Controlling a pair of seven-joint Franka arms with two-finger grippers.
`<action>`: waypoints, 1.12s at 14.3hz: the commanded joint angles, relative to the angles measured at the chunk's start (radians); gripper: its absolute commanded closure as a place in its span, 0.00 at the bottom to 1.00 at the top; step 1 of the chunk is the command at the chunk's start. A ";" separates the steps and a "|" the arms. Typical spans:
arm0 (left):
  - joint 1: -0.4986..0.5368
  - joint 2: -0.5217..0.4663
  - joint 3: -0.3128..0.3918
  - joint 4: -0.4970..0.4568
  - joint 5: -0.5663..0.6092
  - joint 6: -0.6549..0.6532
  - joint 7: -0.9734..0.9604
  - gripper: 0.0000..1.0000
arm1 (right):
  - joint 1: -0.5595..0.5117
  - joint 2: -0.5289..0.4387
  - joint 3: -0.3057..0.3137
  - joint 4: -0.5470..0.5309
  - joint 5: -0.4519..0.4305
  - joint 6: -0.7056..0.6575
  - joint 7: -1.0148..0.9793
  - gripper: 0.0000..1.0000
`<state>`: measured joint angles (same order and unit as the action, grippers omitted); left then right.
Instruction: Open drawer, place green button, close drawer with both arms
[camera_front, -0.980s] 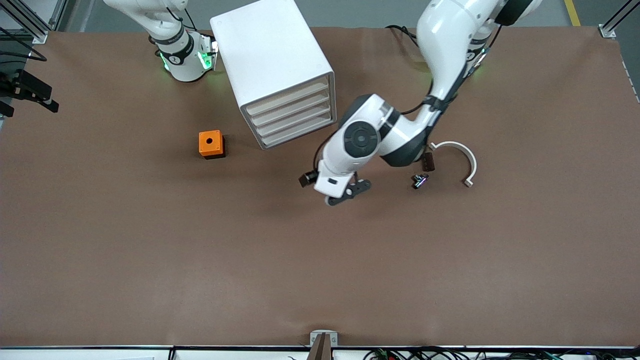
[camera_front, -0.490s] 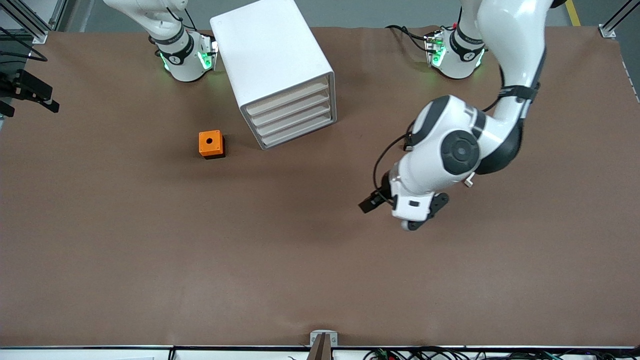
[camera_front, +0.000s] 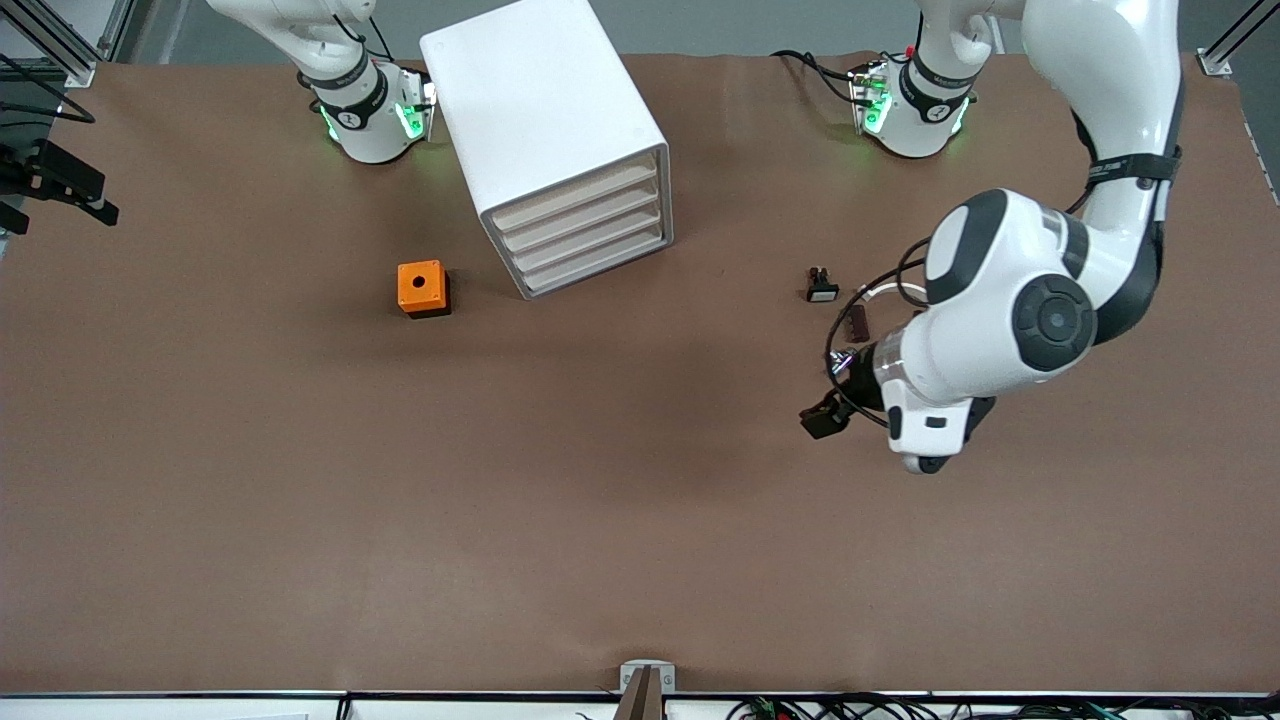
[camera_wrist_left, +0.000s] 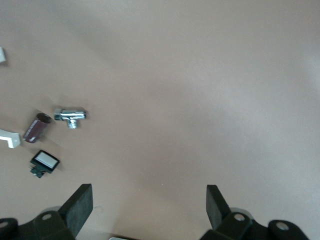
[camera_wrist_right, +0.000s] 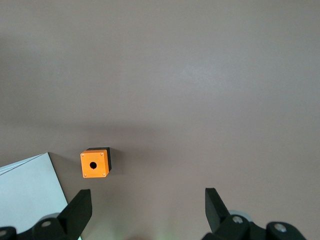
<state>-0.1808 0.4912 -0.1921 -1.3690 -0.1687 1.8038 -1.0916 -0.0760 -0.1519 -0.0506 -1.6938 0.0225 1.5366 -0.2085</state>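
Needs a short sideways shift toward the tiny T-shaped push button, lying on the brown bench beside a brown cylinder, just off the released left gripper. Far closer than the right gripper, spread too, waiting above the orange box.

No text, brand, number or sign can be read anywhere. A dark band on the left arm carries small pale lettering, and the collars at both arm bases bear small marks, but all of these are too small to make out.
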 joint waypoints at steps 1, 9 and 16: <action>0.049 -0.043 -0.015 -0.030 0.023 -0.018 0.010 0.00 | -0.007 -0.021 0.006 -0.020 0.000 0.010 -0.003 0.00; 0.101 -0.127 -0.013 -0.102 0.130 -0.086 0.551 0.00 | -0.008 -0.021 0.006 -0.021 0.000 0.017 -0.002 0.00; 0.247 -0.290 -0.013 -0.229 0.143 -0.133 0.824 0.00 | -0.007 -0.021 0.006 -0.021 0.000 0.017 -0.002 0.00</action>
<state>0.0343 0.2795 -0.1925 -1.5136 -0.0427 1.6657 -0.3194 -0.0760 -0.1520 -0.0505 -1.6953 0.0225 1.5455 -0.2086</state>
